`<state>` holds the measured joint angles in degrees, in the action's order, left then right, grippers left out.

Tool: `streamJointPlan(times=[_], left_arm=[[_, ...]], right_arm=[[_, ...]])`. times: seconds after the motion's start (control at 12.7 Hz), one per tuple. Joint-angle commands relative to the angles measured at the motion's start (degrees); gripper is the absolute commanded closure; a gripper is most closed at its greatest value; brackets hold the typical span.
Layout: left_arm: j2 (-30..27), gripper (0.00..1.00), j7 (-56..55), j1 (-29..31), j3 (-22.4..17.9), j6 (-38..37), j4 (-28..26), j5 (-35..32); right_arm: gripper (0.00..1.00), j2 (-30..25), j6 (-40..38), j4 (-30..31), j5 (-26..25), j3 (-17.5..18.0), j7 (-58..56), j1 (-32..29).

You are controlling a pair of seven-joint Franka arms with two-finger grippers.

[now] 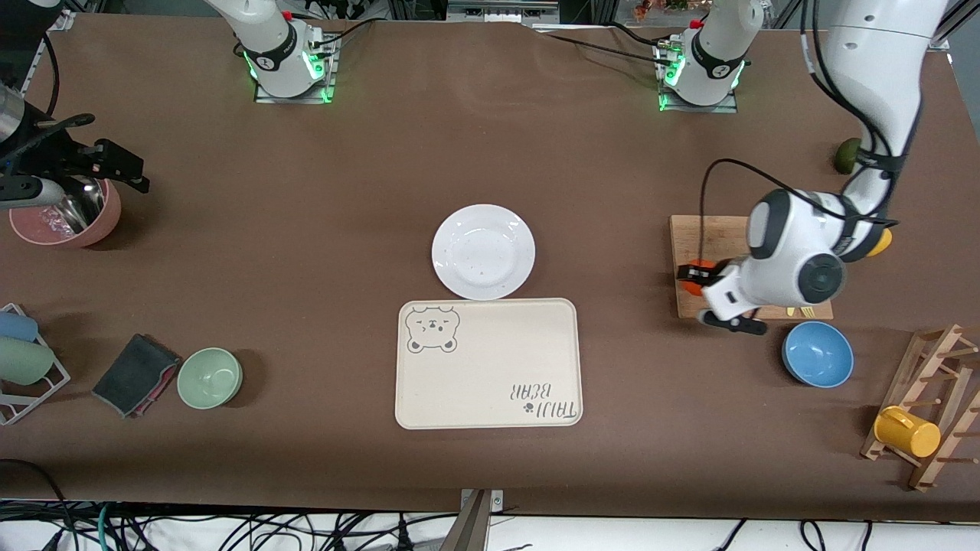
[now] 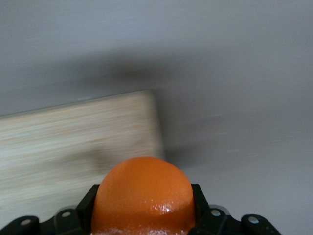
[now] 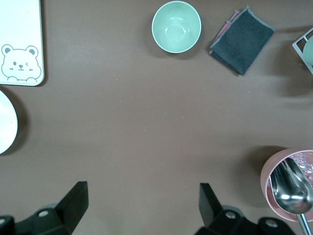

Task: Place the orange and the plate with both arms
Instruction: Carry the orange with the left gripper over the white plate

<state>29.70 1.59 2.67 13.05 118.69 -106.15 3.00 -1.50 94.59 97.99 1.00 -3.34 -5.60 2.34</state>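
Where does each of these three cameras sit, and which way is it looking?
Front view: high across the table, facing both arms' bases; round white plate mid-table.
Left wrist view: on the left arm's wrist, looking past the left pincer, shut on the small orange-red fruit, to a wooden board.
Right wrist view: on the right arm's wrist, looking down past the open right pincer.
Shared: the pale green bowl shows in the front and right wrist views.
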Motion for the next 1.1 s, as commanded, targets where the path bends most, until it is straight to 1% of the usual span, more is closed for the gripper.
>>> streamJointPlan(times=[0.0, 0.16, 0.31, 0.47, 0.79, 1.02], left_arm=[[0.4, 0.66, -8.1, -2.9, 4.5, 0.8, 0.9, 1.2], [0.4, 0.66, -14.8, -7.4, 5.4, 1.9, 1.6, 2.7], [1.0, 0.66, -20.0, -12.6, 5.3, 2.5, 3.3, 6.5], [2.5, 0.66, -27.6, -18.2, 5.3, 5.7, 4.8, 7.5], [8.3, 0.66, -44.6, -28.9, 5.3, 13.9, 9.3, 7.4], [12.5, 0.66, -51.0, -33.1, 5.1, 16.1, 12.3, 7.2]], right_arm=[[0.0, -1.1, -0.7, 0.5, -0.1, 0.3, -0.6, -0.1], [0.0, -1.2, -0.7, 0.5, -0.1, 1.0, -0.6, -0.1], [0.0, -1.2, -1.3, 0.4, -0.3, 1.7, -0.6, -0.2], [0.0, -1.1, -2.2, 0.4, -0.8, 1.7, -0.5, -0.2], [0.0, -1.1, -4.1, 0.4, -0.7, 1.8, 0.2, -0.1], [0.0, -1.0, -3.5, 0.2, -0.4, 1.9, 0.5, -0.1]])
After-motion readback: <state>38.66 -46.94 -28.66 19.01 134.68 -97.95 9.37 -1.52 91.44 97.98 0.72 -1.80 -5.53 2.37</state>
